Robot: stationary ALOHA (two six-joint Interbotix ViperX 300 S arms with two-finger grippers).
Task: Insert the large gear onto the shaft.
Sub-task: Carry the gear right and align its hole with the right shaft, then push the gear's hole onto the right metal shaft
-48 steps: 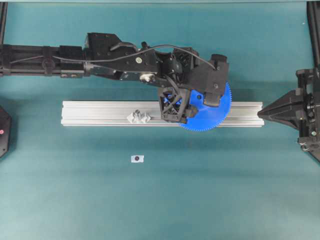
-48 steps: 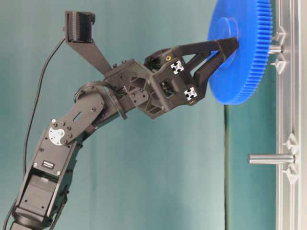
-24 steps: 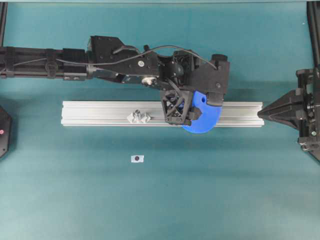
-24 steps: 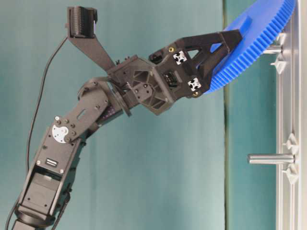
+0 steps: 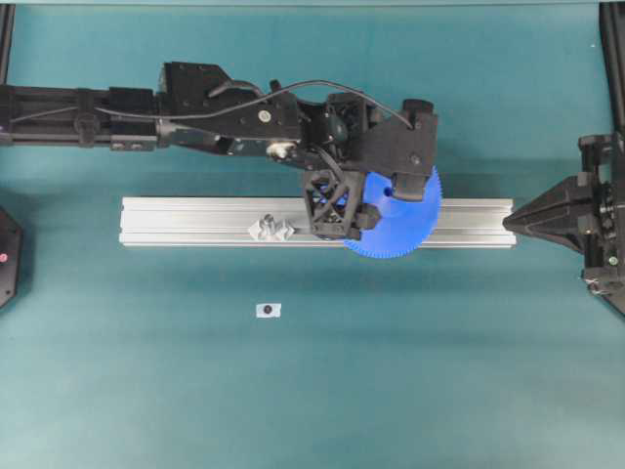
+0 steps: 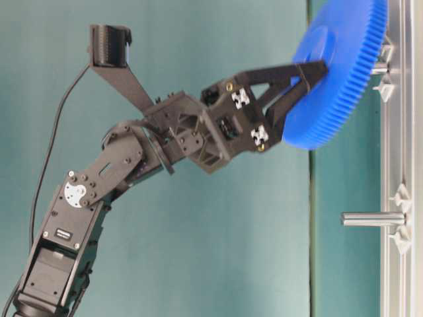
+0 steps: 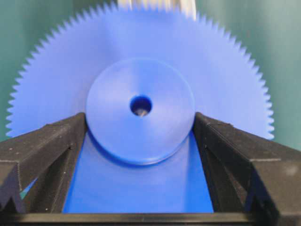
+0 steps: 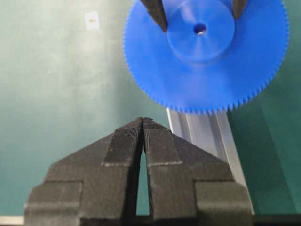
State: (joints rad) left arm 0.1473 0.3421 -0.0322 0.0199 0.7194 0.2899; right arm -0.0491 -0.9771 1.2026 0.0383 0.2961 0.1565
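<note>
Two upright pins stand on the aluminium rail [image 5: 195,222], and only the one under the large gear [image 6: 337,72] matters: the shaft [image 6: 379,67], whose short exposed length shows between the gear's back face and the rail in the table-level view. The left pincer [image 6: 309,74] has its jaws spread wide around the gear's raised hub [image 7: 140,109], one finger against each side of it, so the gear is carried by the hub alone. From the left wrist view a pale glint sits inside the centre hole [image 7: 140,105], slightly off centre, which suggests the tip is at or just entering the bore, but the gear is visibly tilted against the rail rather than square to the pin. That tilt is the main hazard: pressing on at this angle could bind the bore on the pin, lever the gear out of the fingers' hold on the smooth hub, or strain the small mount. Letting go early could leave the gear cocked or let it tip off onto the table [image 5: 322,391]. The other pin [image 6: 372,218] stands well apart, and the right pincer [image 8: 143,123], fingers pressed together on nothing, waits beyond the rail's end.
</note>
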